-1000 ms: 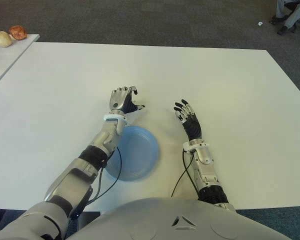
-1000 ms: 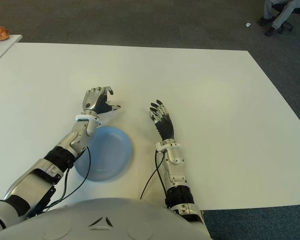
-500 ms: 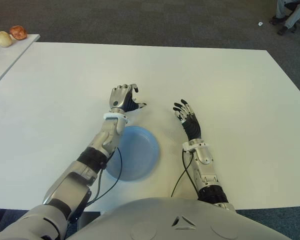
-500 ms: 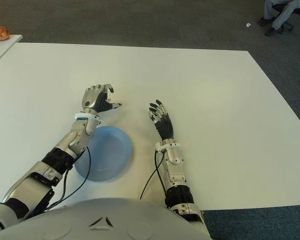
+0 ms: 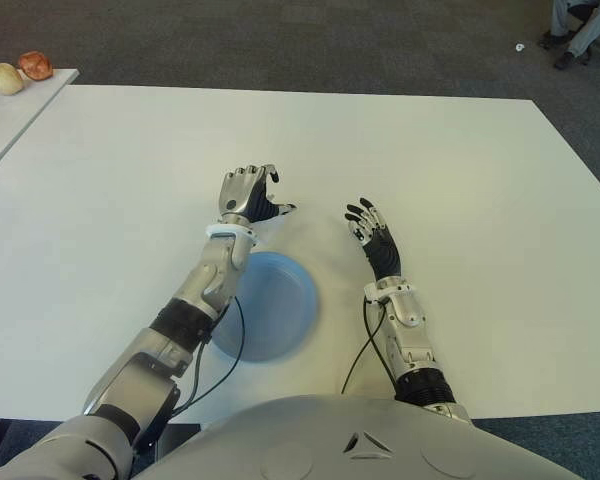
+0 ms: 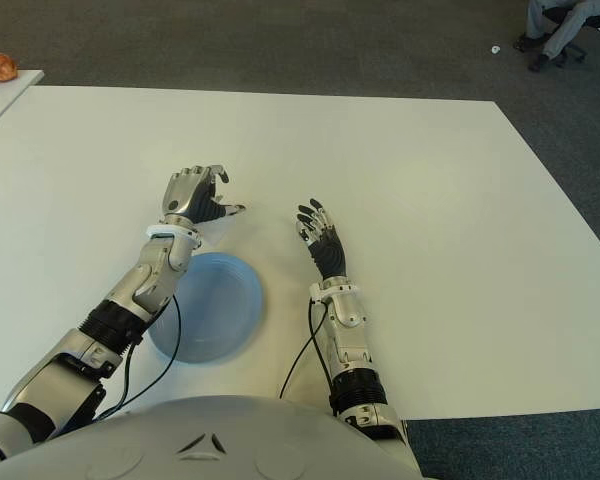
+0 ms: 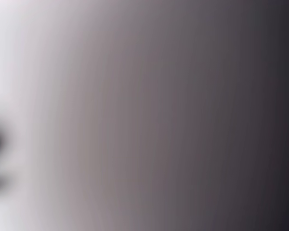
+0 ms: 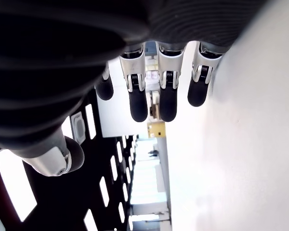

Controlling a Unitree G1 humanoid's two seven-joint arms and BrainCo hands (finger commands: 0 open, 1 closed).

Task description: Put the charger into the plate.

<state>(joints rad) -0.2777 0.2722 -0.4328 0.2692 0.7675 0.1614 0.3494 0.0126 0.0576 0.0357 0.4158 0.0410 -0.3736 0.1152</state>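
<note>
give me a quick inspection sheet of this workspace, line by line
surface: white table, bare across most of its top
job's things: blue plate near the front edge, nothing in it; charger not seen as such
clutter: rounded items on a side table at far left
grippers: left hand just beyond the plate, fingers curled, contents hidden; right hand open beside the plate on its right, holding nothing
cables: black cables along both forearms
surroundings: dark carpet, a seated person's legs at far right

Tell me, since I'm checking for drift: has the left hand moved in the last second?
Yes. The left hand has crept slightly away from the robot, widening its gap from the blue plate's far rim. The plate itself has not moved.
</note>
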